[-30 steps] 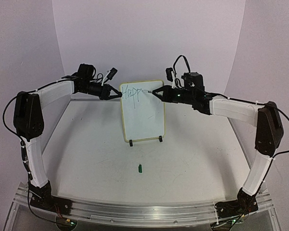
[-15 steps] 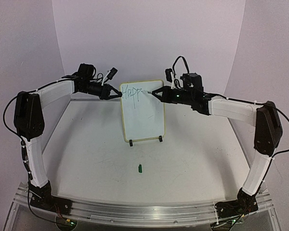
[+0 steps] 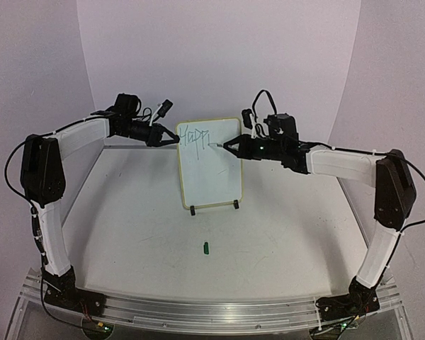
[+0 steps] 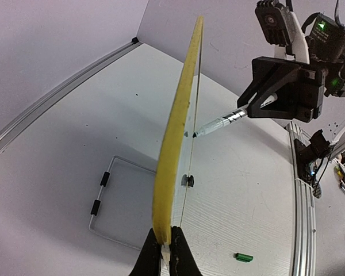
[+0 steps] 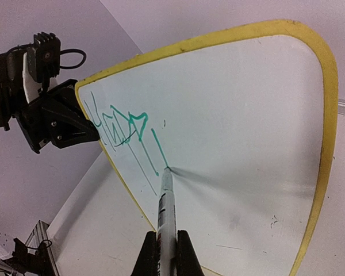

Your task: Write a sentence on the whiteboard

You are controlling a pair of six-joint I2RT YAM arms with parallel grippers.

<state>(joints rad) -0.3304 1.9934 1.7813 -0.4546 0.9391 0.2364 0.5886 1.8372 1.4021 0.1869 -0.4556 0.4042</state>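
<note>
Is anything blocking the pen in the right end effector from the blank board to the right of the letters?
Nothing visible. The pen touches the whiteboard, and the surface right of the green letters is bare. The left end effector pinches the left rim only.

This is a robot lab test cell. Plain pale screens curve behind and to either side of the left claw and right claw, closing off a bare white table below them. Well back from the claws, the arms are bolted to a metal rail. Loose wires hang beside them, and a green lamp glows just behind the right claw.
</note>
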